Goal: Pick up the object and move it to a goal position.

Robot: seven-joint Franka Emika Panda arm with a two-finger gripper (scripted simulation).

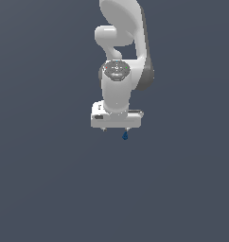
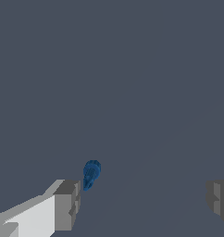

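The object is a tiny dark-blue blob, seen in the exterior view just below the white hand, toward the exterior view's right. My gripper hangs right above it, with only short finger stubs showing under the hand. In the wrist view the object lies close beside one grey fingertip, on the inner side of it. The other fingertip stands far off across a wide gap. My gripper is open and holds nothing.
The white arm rises behind the hand in the exterior view. Everything around is a plain dark grey-blue surface with no other objects or edges in sight.
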